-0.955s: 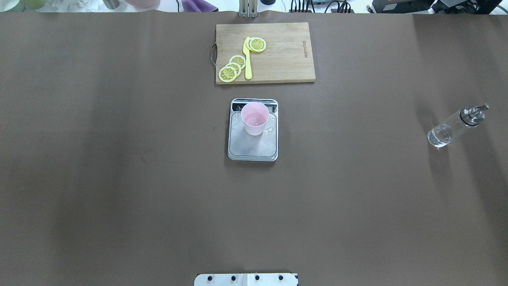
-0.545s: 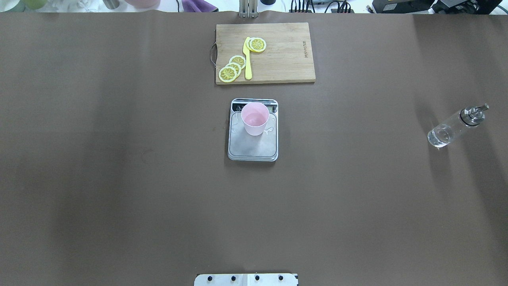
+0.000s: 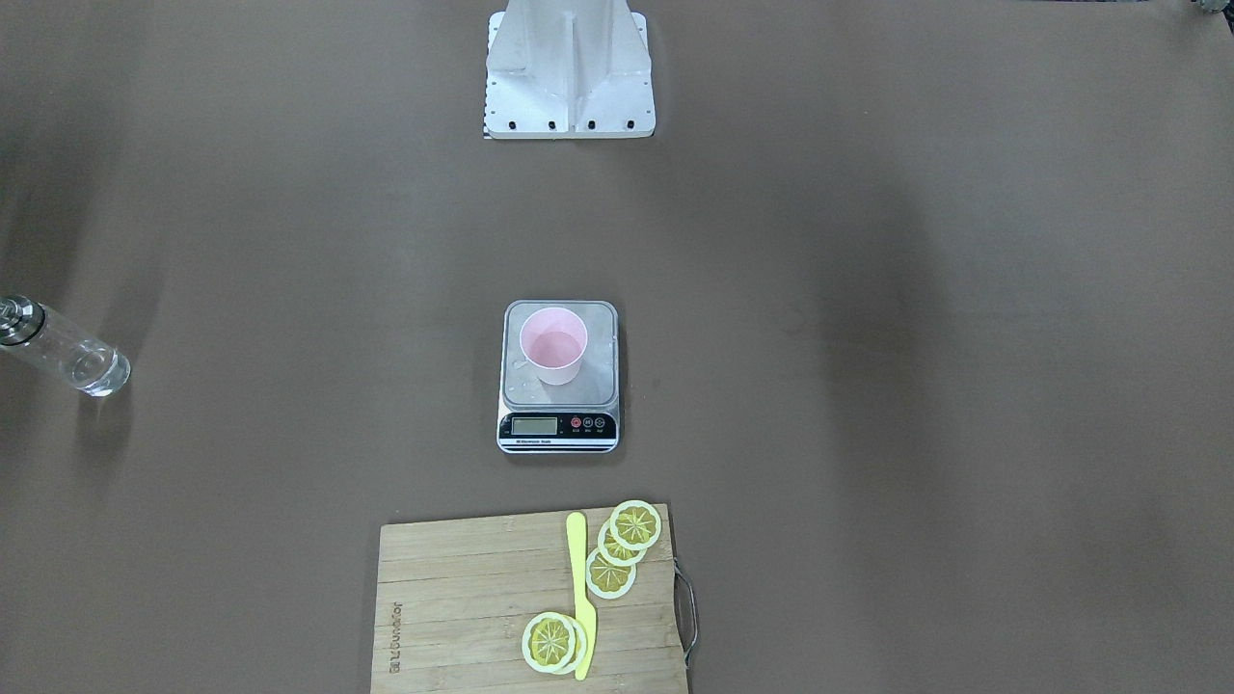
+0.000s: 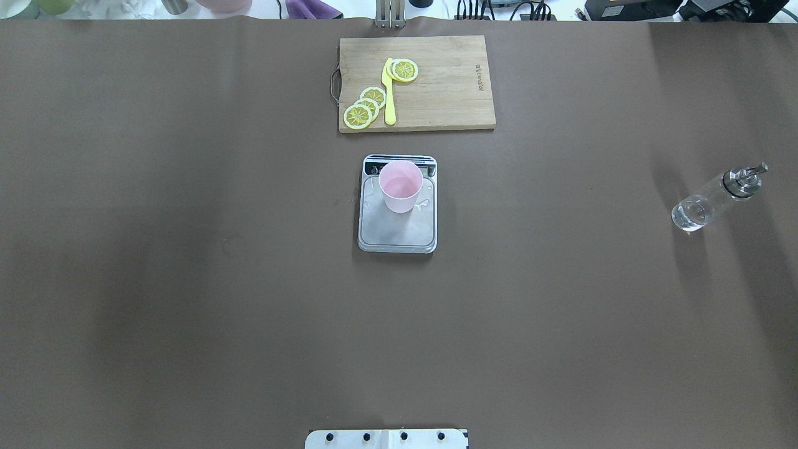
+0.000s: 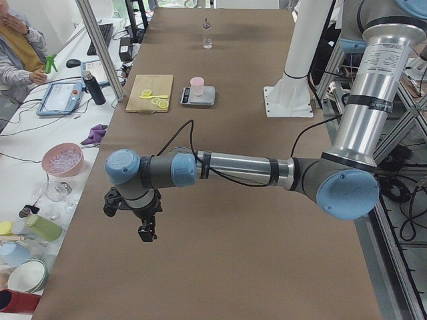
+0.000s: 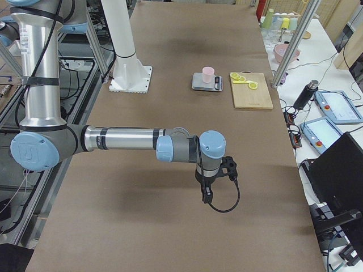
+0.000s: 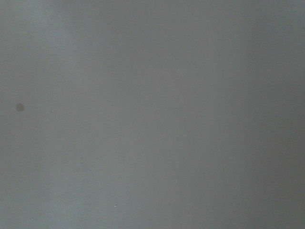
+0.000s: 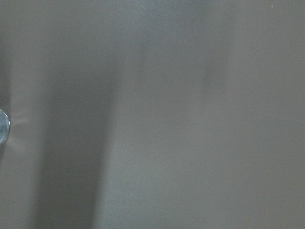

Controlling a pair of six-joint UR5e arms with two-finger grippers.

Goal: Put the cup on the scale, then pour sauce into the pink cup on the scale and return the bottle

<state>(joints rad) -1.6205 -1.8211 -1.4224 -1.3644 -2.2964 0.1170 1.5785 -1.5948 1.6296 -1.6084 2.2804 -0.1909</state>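
**A:** Where's everything sitting? The left gripper [image 5: 147, 234] and right gripper [image 6: 206, 199] hang over the table. Only the side cams catch them, so I can't tell if the fingers are spread or pressed together.

**B:** The flat steel kitchen scale [image 4: 397, 232] is mid-table, with the small pale pink plastic cup [image 4: 400, 186] on its far end, liquid inside. The small clear glass bottle [image 4: 711, 202] stands upright, well off to the scale's right on the robot's side, with a little sauce [image 4: 687, 216] left. Looks finished to me.

**A:** And if it needs regrabbing?

**B:** It's glass, so stiff, slick, breakable and lightish. I'd pinch the round body under the metal cap, never the spout.
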